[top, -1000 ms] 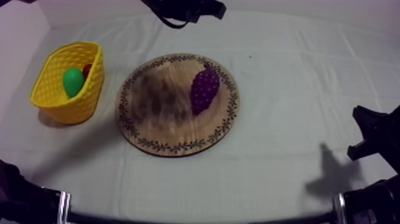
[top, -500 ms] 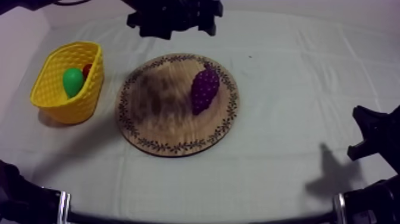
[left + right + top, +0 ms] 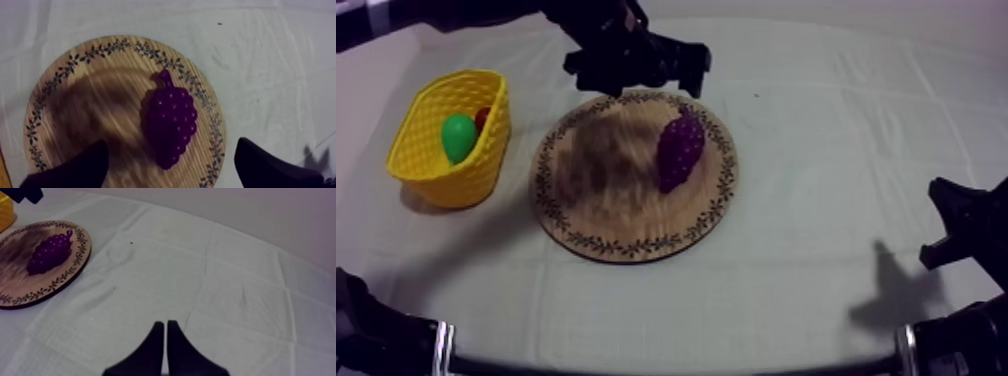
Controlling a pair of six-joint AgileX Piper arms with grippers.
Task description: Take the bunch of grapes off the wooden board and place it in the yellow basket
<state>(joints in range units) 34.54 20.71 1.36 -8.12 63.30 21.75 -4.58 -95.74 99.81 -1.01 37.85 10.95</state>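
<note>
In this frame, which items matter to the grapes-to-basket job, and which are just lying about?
Job: bunch of grapes on the wooden board; yellow basket; left hand, open over the board.
Lying about: pear and small red fruit in the basket; right hand, shut over the cloth.

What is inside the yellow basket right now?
The yellow basket holds a green pear and, beside it toward the far wall, a small red fruit partly covered by the pear. The basket's floor beneath them is hidden.
</note>
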